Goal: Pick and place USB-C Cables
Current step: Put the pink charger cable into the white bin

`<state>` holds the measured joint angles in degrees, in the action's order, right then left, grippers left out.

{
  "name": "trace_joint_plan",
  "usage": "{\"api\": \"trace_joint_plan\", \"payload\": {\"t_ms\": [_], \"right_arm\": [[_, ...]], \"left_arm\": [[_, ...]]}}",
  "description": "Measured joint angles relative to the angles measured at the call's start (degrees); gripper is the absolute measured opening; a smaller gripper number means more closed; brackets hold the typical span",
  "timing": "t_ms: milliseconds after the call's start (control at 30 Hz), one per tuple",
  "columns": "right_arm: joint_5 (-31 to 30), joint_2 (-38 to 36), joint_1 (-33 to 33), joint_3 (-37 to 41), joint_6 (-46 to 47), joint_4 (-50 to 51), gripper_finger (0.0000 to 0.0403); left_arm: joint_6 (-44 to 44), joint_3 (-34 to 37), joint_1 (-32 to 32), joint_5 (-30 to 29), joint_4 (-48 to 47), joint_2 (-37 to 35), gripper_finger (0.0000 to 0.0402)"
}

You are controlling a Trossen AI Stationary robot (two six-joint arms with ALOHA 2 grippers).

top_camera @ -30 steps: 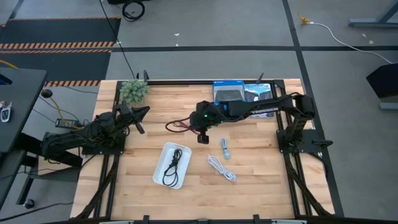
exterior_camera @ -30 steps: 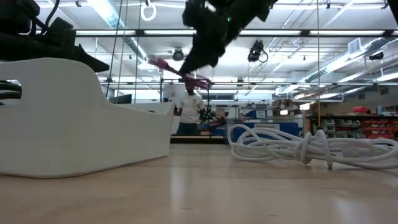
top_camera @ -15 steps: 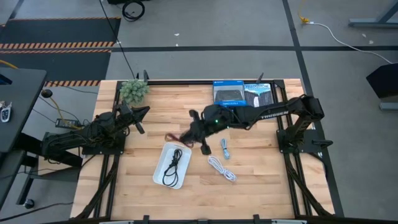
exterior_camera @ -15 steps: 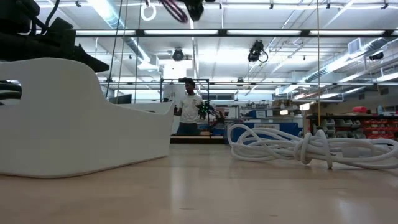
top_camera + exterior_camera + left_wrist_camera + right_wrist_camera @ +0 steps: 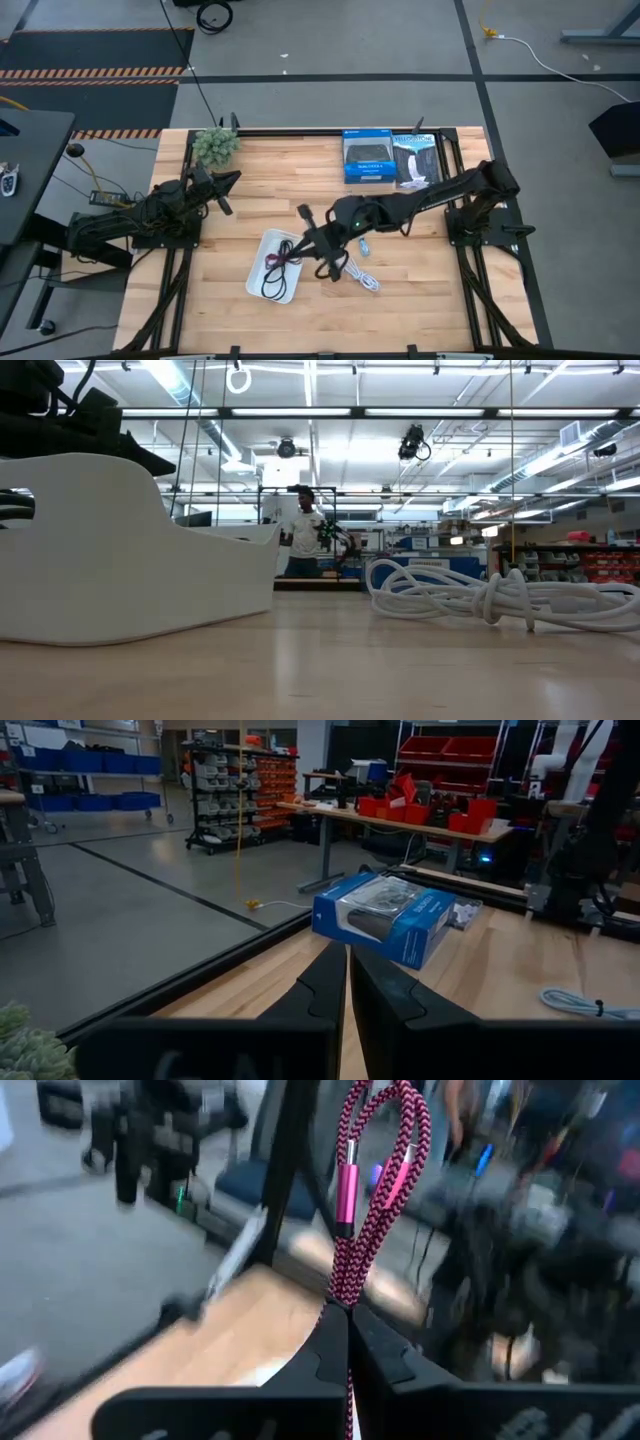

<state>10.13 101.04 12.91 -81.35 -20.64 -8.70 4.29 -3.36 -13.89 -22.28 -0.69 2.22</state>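
My right gripper [image 5: 300, 247] reaches from the right across the table and is shut on the dark red cable [image 5: 283, 260], which hangs over the white tray [image 5: 258, 283]. A black cable [image 5: 272, 280] lies coiled in the tray. The white cable [image 5: 362, 275] lies on the wood to the tray's right, and the small light-blue cable [image 5: 362, 243] shows partly under my right arm. My left gripper [image 5: 348, 982] is shut and empty, parked level at the table's left side [image 5: 225, 185]. In the low view, the tray [image 5: 110, 560] and the white cable [image 5: 480, 595] show, but my right gripper doesn't. My right gripper pinches the dark red cable's bundled strands [image 5: 346, 1292] between its two fingers [image 5: 325, 1342]. The looped end with both pink plugs [image 5: 346, 1185] sticks out past the fingertips. The cable is lifted clear, above the tray.
Two boxed products [image 5: 368, 157] [image 5: 415, 160] stand at the table's far edge, and one blue box [image 5: 385, 915] shows ahead of my left gripper. A small green plant [image 5: 215, 145] sits at the far left corner. Bare wood lies along the near edge.
My right gripper has carried the dark red cable from the table's middle toward the near edge and left, to above the tray. It has risen out of the low view and its wrist has turned. The cable, trailing to the left before, is now bunched at the fingertips.
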Motion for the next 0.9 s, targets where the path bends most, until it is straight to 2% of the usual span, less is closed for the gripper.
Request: {"api": "trace_joint_plan", "payload": {"t_ms": [133, 333, 433, 633, 900], "right_arm": [[0.0, 2.8, 0.8, 0.0, -0.6, -4.9, 0.0002], [0.0, 7.6, 1.6, -0.1, -1.0, -3.6, 0.0002], [-0.7, 9.5, 2.2, -0.1, -4.8, -2.4, 0.0002], [-7.3, 12.5, 2.9, -0.1, -12.5, -0.3, 0.0002], [-8.0, 15.8, 2.2, -0.1, -18.7, -1.1, 0.0008]], "left_arm": [[0.0, -0.1, 0.0, 0.0, -0.5, -0.1, 0.0025], [0.0, -0.1, -0.1, 0.0, -0.3, 0.4, 0.0025], [0.0, -0.1, -0.1, 0.0, -0.1, 0.4, 0.0025], [0.0, -0.1, -0.1, 0.0, -0.1, 0.4, 0.0025], [0.0, -0.1, -0.1, 0.0, -0.1, 0.4, 0.0025]]}}
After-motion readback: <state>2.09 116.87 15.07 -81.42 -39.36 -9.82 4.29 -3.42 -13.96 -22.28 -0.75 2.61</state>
